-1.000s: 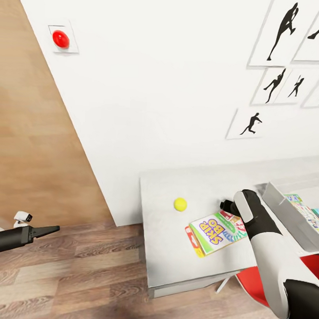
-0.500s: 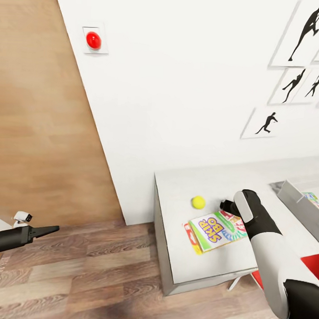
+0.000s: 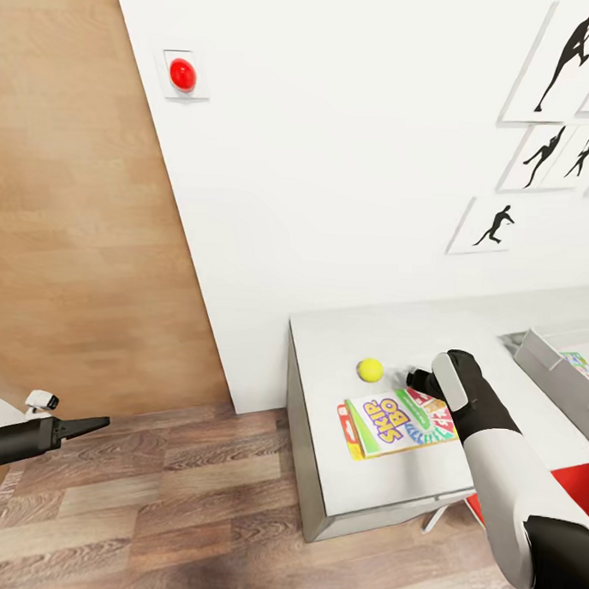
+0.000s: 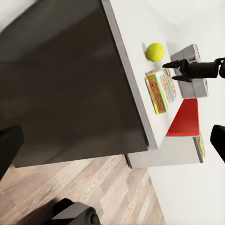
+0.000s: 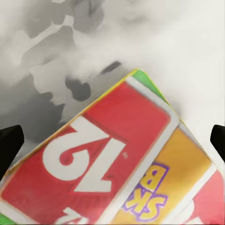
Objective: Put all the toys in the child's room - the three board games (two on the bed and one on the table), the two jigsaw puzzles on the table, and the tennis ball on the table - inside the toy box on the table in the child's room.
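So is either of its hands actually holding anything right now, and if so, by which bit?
Nothing is held. The right end effector hangs open above the Skip-Bo box. The left end effector is out over the floor, away from the toys, its opening unclear.

A white wall (image 3: 335, 159) is hung with black silhouette prints (image 3: 562, 58); wood plank flooring (image 3: 148, 502) is seen below.

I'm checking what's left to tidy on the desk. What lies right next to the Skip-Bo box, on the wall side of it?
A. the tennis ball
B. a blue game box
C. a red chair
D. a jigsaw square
A: in the head view the tennis ball sits on the table just beyond the Skip-Bo box, toward the wall.
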Tool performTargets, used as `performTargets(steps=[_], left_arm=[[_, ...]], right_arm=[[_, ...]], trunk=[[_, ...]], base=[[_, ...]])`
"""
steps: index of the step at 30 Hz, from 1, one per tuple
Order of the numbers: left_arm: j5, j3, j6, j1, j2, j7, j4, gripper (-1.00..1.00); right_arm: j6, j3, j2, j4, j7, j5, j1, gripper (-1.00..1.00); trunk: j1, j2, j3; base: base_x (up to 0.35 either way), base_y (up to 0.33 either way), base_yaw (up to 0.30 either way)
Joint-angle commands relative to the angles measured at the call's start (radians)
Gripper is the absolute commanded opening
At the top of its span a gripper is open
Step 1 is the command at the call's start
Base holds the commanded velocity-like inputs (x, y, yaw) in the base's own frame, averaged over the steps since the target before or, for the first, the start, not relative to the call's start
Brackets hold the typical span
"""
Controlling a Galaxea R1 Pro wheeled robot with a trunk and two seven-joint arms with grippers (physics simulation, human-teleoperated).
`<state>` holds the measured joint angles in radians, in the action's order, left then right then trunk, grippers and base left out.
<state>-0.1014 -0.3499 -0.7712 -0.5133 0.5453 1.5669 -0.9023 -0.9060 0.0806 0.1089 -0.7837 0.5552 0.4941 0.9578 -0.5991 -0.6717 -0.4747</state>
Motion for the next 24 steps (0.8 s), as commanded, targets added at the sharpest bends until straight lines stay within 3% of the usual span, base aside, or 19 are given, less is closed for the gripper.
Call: performTargets(steps=[1, 24], left_arm=[[0.000, 0.000, -0.011, -0.001, 0.000, 0.004, 0.000, 1.00], [0.000, 0.000, -0.010, -0.001, -0.002, 0.004, 0.000, 1.00]], right_arm=[[-0.002, 0.000, 0.000, -0.001, 0.009, 0.011, 0.000, 1.00], [-0.002, -0.001, 0.000, -0.002, 0.009, 0.011, -0.004, 1.00]], trunk=[[0.000, -0.001, -0.001], [0.000, -0.001, -0.001]], base=[[-0.002, 0.204, 0.000], [-0.060, 0.080, 0.000]])
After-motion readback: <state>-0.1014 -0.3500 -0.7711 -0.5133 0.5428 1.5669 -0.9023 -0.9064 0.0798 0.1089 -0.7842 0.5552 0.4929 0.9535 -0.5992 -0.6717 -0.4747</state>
